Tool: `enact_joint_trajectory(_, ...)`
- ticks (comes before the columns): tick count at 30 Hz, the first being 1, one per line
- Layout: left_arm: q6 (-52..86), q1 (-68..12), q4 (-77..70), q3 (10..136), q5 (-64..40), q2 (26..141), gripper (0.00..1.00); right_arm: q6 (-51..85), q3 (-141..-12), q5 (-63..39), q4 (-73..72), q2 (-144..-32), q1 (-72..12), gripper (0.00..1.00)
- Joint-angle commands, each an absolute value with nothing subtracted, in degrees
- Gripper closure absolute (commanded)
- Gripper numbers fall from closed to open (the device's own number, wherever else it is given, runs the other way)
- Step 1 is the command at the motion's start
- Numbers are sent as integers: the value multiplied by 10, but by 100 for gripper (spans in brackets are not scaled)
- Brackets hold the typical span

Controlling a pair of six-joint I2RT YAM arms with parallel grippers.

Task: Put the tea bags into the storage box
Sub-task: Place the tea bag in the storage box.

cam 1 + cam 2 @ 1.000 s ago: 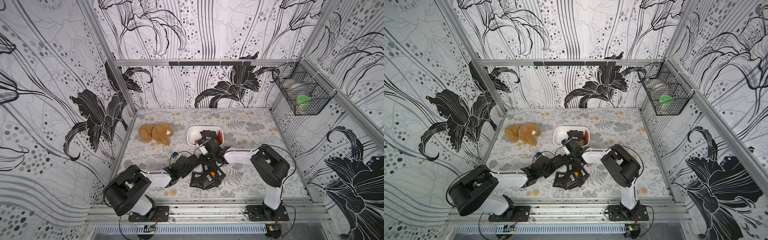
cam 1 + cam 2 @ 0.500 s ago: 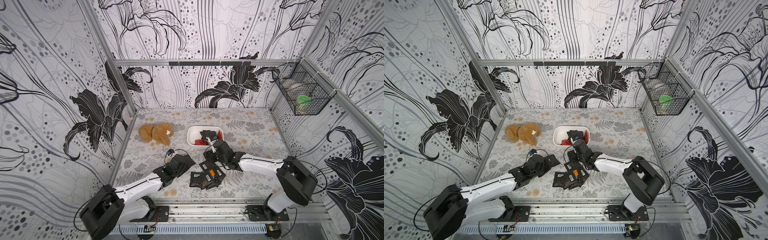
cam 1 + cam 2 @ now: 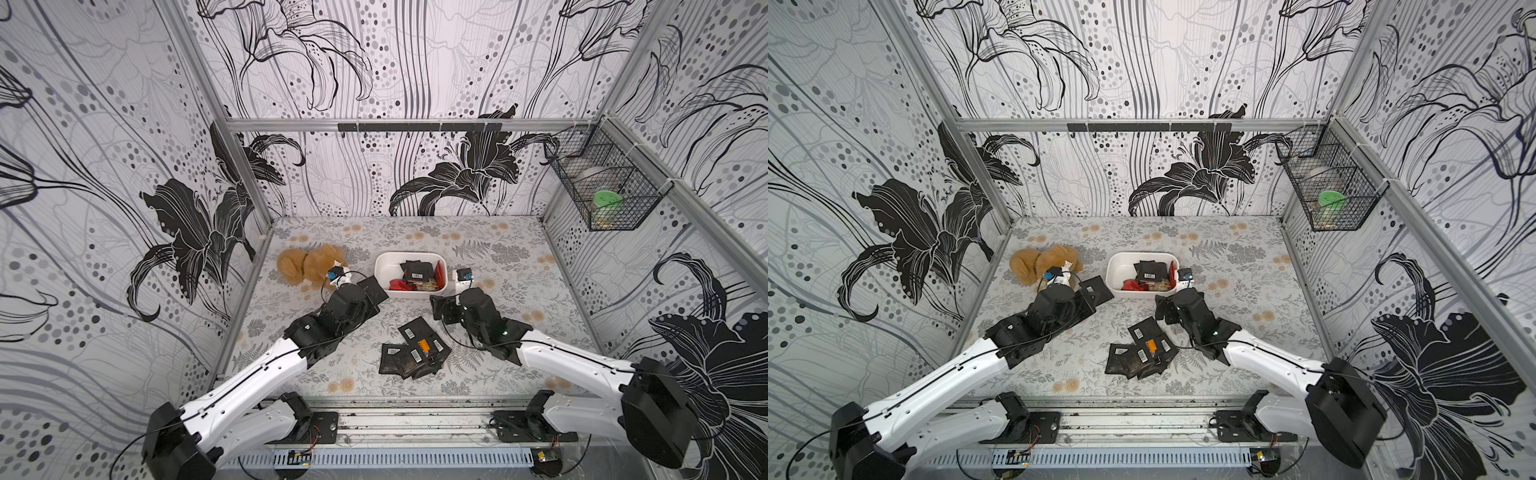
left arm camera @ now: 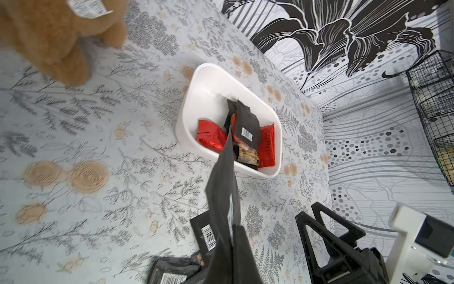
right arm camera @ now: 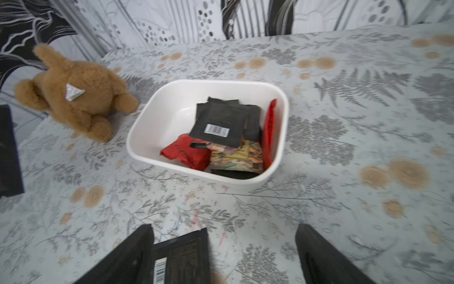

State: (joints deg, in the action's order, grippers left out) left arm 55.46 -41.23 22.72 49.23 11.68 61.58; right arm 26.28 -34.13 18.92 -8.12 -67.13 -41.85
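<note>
Floral tabletop (image 3: 498, 257): storage box (image 3: 411, 294) mid-table holds several tea bags (image 3: 417, 272). Partly done: loose pile (image 3: 413, 351) lies near front, not yet boxed. left gripper (image 3: 365, 296) clamps black sachet (image 3: 373, 289) just left of box; right gripper (image 3: 439, 308) wide open, empty.

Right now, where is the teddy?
In both top views the teddy lies on the table, left side, just left of the box.

tea bags (image 3: 417, 270) in storage box (image 3: 384, 268), toy (image 3: 307, 264) left
</note>
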Motion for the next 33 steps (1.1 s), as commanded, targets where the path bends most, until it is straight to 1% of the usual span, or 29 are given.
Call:
enact_joint_trajectory(1, 492, -415, 200, 570, 98, 703, 100, 316, -301, 176, -74, -639, -344, 4)
enact_joint_trajectory(3, 473, -416, 202, 634, 93, 765, 100, 320, -280, 137, -88, -626, -297, 4)
enact_joint_trajectory(6, 448, -415, 201, 718, 84, 855, 100, 339, -250, 130, -115, -610, -262, 4)
enact_joint_trajectory(10, 434, -411, 207, 813, 78, 967, 100, 331, -206, 111, -178, -583, -258, 4)
enact_joint_trajectory(12, 431, -408, 214, 855, 66, 1017, 100, 321, -205, 119, -175, -575, -259, 4)
enact_joint_trajectory(15, 429, -403, 225, 904, 59, 1078, 100, 272, -217, 105, -159, -573, -258, 4)
enact_joint_trajectory(17, 431, -395, 229, 924, 53, 1111, 100, 274, -221, 97, -154, -574, -258, 4)
enact_joint_trajectory(21, 438, -377, 223, 937, 32, 1150, 100, 270, -217, 49, -171, -568, -258, 4)
enact_joint_trajectory(27, 439, -373, 217, 930, 25, 1165, 100, 250, -225, -18, -188, -581, -258, 4)
enact_joint_trajectory(32, 429, -369, 231, 912, 54, 1160, 100, 266, -234, -20, -179, -588, -258, 4)
enact_joint_trajectory(33, 425, -366, 233, 908, 55, 1158, 98, 263, -241, -20, -166, -591, -258, 4)
